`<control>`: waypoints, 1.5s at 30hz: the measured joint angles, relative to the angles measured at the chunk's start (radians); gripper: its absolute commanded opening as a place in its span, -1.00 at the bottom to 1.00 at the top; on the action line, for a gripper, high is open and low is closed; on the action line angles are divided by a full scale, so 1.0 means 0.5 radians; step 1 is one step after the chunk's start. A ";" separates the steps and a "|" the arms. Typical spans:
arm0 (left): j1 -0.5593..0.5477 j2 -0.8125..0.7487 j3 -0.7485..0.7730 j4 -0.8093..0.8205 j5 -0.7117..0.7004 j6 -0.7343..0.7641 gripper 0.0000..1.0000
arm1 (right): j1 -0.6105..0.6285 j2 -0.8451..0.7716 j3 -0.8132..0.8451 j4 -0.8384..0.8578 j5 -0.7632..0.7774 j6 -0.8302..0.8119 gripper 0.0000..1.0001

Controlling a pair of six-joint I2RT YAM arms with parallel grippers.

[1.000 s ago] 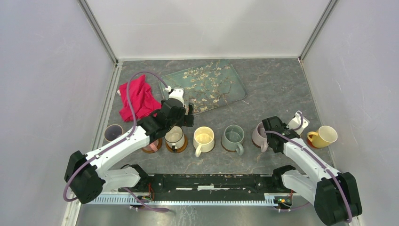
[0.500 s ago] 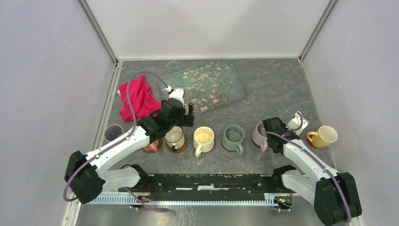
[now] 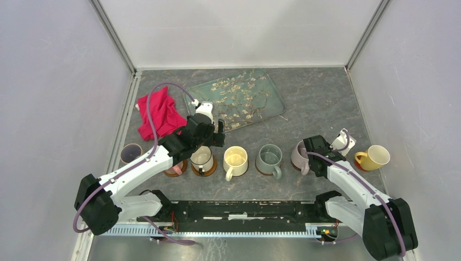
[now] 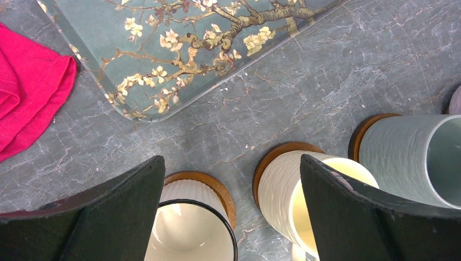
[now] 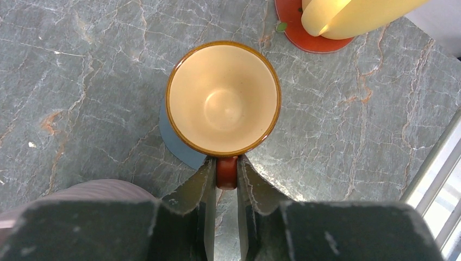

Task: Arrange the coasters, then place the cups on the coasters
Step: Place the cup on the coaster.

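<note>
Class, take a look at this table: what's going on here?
The right gripper is shut on the handle of a brown-rimmed cup over a grey-blue coaster. The left gripper hangs open above a white cup on a brown coaster. A cream cup, a green cup and a yellow cup sit on theirs too.

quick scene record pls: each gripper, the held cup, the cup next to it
left gripper: open, empty, above white mug
right gripper: shut on handle of brown-rimmed cup
brown-rimmed cup: over grey-blue coaster, off-centre; seated or lifted, cannot tell
yellow mug: on red coaster
</note>
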 measured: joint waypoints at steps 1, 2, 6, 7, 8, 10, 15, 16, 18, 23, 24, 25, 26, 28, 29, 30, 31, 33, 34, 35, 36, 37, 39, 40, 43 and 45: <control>0.000 0.000 0.000 0.000 0.000 0.000 0.99 | 0.000 -0.001 0.000 -0.002 -0.001 0.001 -0.60; 0.000 0.000 0.000 0.000 0.000 -0.001 0.99 | 0.000 -0.001 0.000 -0.005 -0.001 0.001 -0.59; 0.000 -0.002 0.000 0.000 0.000 0.000 0.99 | 0.000 -0.005 0.000 -0.018 -0.002 0.001 -0.49; 0.000 -0.002 0.000 0.000 0.000 0.000 0.99 | 0.000 -0.007 0.001 -0.021 -0.003 0.000 -0.48; 0.000 -0.002 0.000 0.000 0.000 0.000 0.99 | 0.000 -0.008 0.001 -0.025 -0.005 0.000 -0.46; 0.000 -0.002 0.000 0.000 0.001 -0.001 0.99 | 0.000 -0.012 0.001 -0.030 -0.004 0.001 -0.42; 0.000 -0.011 0.000 0.001 0.001 -0.001 0.99 | 0.000 -0.015 0.008 -0.040 -0.005 0.001 -0.35; 0.000 -0.014 0.000 0.000 0.001 -0.001 0.99 | 0.000 -0.015 0.010 -0.043 -0.005 0.000 -0.33; 0.000 -0.021 0.000 0.001 0.001 -0.001 0.99 | 0.000 -0.015 0.015 -0.047 -0.006 0.000 -0.30; 0.000 -0.025 0.000 0.002 0.001 -0.001 0.99 | -0.002 -0.015 0.050 -0.088 -0.007 -0.002 -0.15; 0.000 -0.025 0.000 0.002 0.001 -0.001 0.99 | -0.002 -0.015 0.058 -0.097 -0.007 -0.003 -0.12; 0.000 -0.025 0.000 0.002 0.001 -0.001 0.99 | -0.002 -0.015 0.069 -0.108 -0.008 -0.006 -0.10; 0.000 -0.025 0.000 0.002 0.001 -0.001 0.99 | -0.002 -0.015 0.081 -0.118 -0.008 -0.008 -0.09; 0.000 -0.026 0.000 0.003 0.001 -0.001 0.99 | -0.002 -0.015 0.101 -0.135 -0.009 -0.008 -0.08; 0.000 -0.027 0.000 0.003 0.001 -0.001 0.99 | -0.002 -0.015 0.113 -0.142 -0.010 -0.011 -0.08; 0.000 -0.028 0.000 0.004 0.001 -0.001 0.99 | -0.002 -0.015 0.123 -0.148 -0.010 -0.012 -0.07; 0.000 -0.030 0.000 0.005 0.001 -0.001 0.99 | -0.002 -0.015 0.132 -0.153 -0.011 -0.014 -0.07; 0.000 -0.031 0.000 0.006 0.001 -0.001 0.99 | -0.002 -0.015 0.151 -0.164 -0.015 -0.014 -0.06; 0.000 -0.032 0.000 0.006 0.001 -0.001 0.99 | -0.002 -0.015 0.158 -0.170 -0.017 -0.014 -0.06; 0.000 -0.033 0.000 0.006 0.001 -0.001 0.99 | -0.002 -0.015 0.167 -0.182 -0.020 -0.014 -0.06; 0.000 -0.033 0.000 0.007 0.002 -0.001 0.99 | -0.002 -0.015 0.175 -0.191 -0.022 -0.014 -0.05; 0.000 -0.033 0.000 0.007 0.002 -0.001 0.99 | -0.002 -0.015 0.179 -0.195 -0.023 -0.014 -0.05; 0.000 -0.034 0.000 0.008 0.002 -0.001 0.99 | -0.002 -0.015 0.186 -0.210 -0.026 -0.014 -0.04; 0.000 -0.034 0.000 0.010 0.002 -0.001 0.99 | -0.002 -0.015 0.192 -0.220 -0.030 -0.014 -0.03; 0.000 -0.038 0.000 0.014 0.008 -0.001 0.99 | -0.002 -0.017 0.217 -0.246 -0.034 -0.014 -0.02; 0.000 -0.045 0.000 0.015 0.010 -0.001 0.99 | -0.002 -0.024 0.227 -0.259 -0.035 -0.014 -0.02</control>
